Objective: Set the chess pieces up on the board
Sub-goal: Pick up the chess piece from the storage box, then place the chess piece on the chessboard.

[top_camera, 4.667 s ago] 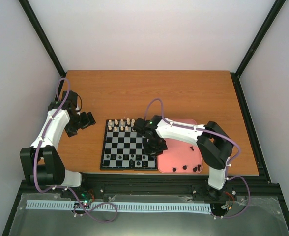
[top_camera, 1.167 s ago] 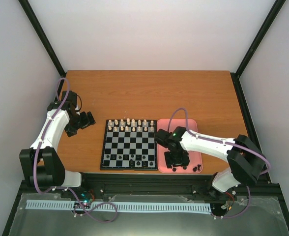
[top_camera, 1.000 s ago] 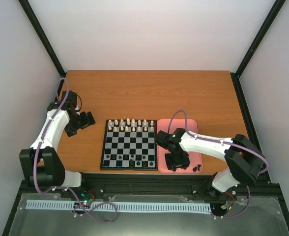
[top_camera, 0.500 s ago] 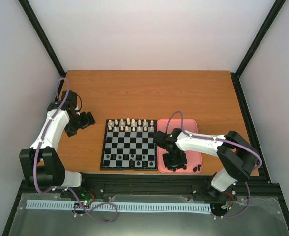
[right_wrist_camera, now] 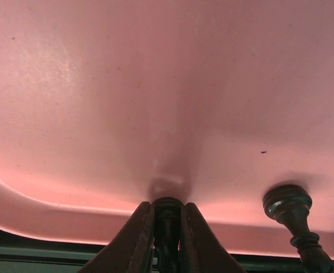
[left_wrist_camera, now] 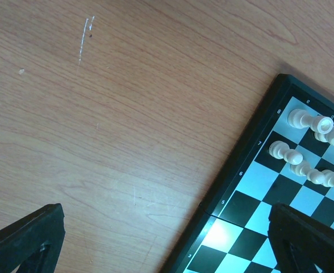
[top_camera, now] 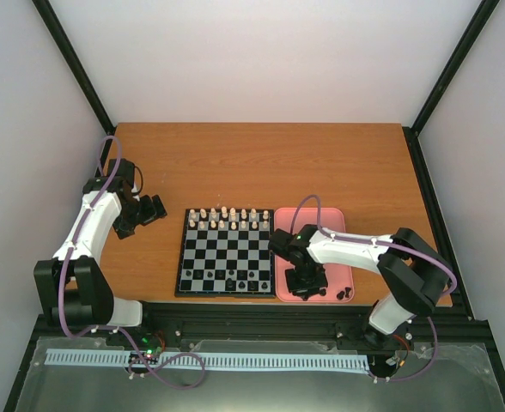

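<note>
right gripper point(top_camera: 307, 288) is down in the pink tray point(top_camera: 335, 251), lower right of the overhead view, fingers pinched tight on a black chess piece point(right_wrist_camera: 167, 223) at the tray's near rim. another black piece point(right_wrist_camera: 288, 206) sits just beside it. the board point(top_camera: 225, 249) is mid-frame, just left of the tray, with cream-white pieces point(top_camera: 223, 219) along its upper rows and a few black chess pieces point(top_camera: 235, 279) along the bottom. left gripper point(top_camera: 152, 209) hovers over the wooden table point(top_camera: 321, 163) left of the board, fingers spread wide, holding nothing.
</note>
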Controlling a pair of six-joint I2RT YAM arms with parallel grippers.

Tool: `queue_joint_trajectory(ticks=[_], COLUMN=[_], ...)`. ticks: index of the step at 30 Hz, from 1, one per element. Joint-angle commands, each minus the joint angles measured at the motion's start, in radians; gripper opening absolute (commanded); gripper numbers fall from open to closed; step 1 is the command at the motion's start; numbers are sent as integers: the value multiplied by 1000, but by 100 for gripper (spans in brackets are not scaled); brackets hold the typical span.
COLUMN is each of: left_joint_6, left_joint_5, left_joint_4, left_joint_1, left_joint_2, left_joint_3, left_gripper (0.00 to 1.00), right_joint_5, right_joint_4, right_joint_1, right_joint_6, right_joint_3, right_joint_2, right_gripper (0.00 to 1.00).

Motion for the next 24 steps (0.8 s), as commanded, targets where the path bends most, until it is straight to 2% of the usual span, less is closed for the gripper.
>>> queue_joint_trajectory(ticks=[1,8,15,20,24], left_joint_6=[11,10,14,11,-1], left_joint_5=[4,8,-1,-28,-50], left_joint_4=[2,-5,-16,-25,-51], left_joint_1=[-6,-6,-6,-6,-6], left_joint_2=[-12,-32,-54,-79,-98], left_joint_3=[0,1,-6,-14,-15], left_gripper=[100,100,100,100,100], right_joint_5=[15,47,88,105,122], right_joint_4=[-7,-89,-209,-263,-324], right_joint_1=[-4,-4,17,86,161], right_joint_6=[14,3,-18,-40,-77], right_joint_3=[11,128,356,585,830], right_joint_2=[-6,-21,1,109,272], right_gripper=[11,9,9,9,9])
